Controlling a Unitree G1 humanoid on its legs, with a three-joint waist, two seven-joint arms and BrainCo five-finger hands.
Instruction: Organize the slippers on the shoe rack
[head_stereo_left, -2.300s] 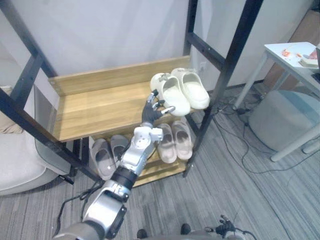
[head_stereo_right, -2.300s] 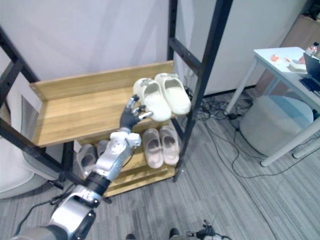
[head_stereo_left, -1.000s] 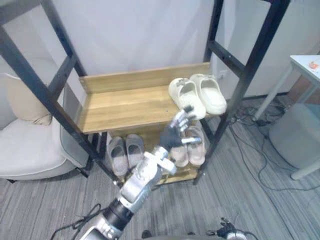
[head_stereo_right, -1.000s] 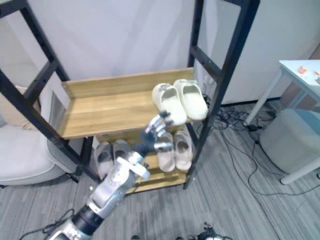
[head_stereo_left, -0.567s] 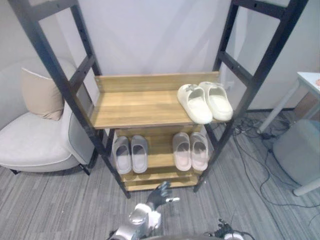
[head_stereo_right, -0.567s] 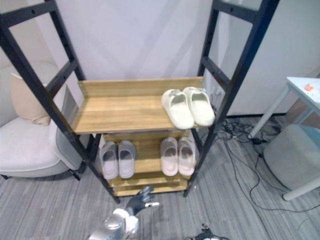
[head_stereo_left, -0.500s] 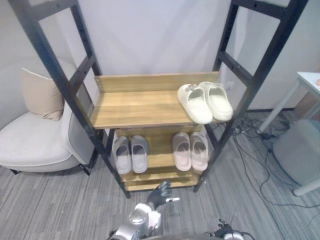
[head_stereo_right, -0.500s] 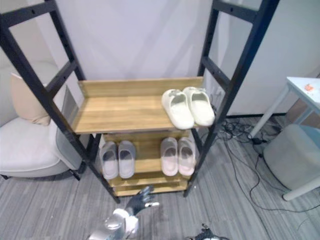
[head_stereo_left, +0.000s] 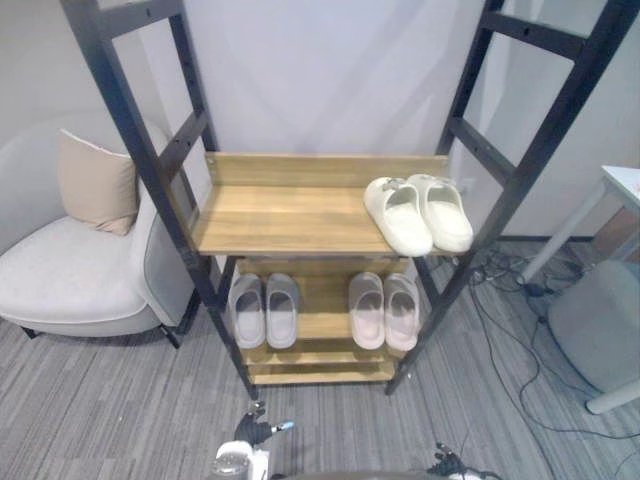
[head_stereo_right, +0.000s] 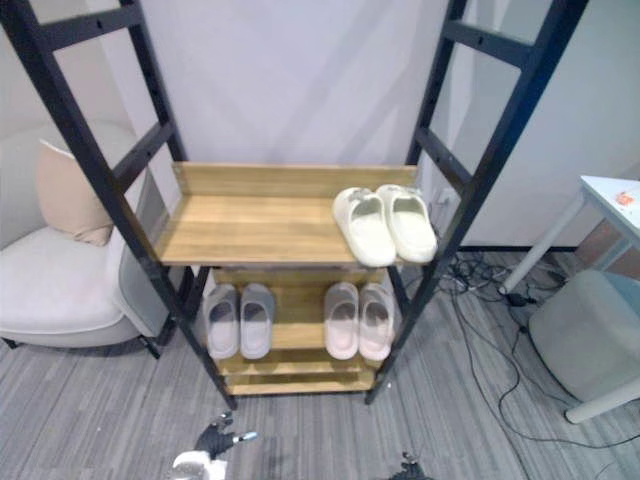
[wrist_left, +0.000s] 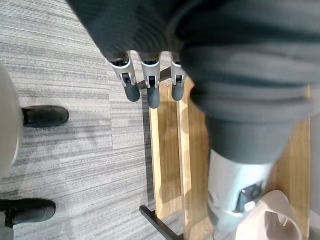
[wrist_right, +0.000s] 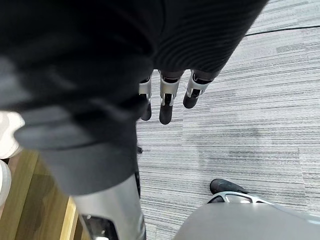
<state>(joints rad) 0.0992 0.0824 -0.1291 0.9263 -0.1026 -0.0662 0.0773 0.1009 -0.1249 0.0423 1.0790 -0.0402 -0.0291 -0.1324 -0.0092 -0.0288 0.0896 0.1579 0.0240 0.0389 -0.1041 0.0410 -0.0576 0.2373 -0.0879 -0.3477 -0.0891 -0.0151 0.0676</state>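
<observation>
Cream slippers sit as a pair at the right end of the rack's top shelf. They lie side by side and touching, lengthwise front to back. The left one is turned a little, and its near end reaches the shelf's front edge. You would want to watch that edge, since a nudge there could tip it off.

On the lower shelf you have a grey pair at the left and a pink pair at the right. Each pair is close together, with a gap of bare wood between the two. Keeping mates together and the pairs apart is, I judge, the whole point of the layout. Every slipper you can see is on a shelf and matched, so the task looks finished or close to it. At most the cream pair needs squaring up.

Your left hand hangs low over the carpet in front of the rack, with its fingers straight and spread and nothing in them. Your right hand points down at the carpet, its fingers straight and empty too. Both seem parked at your sides because nothing is left to carry.

Further out, an armchair with a tan cushion stands just left of the rack. A white table and a grey pouf stand to the right, well apart from it.
</observation>
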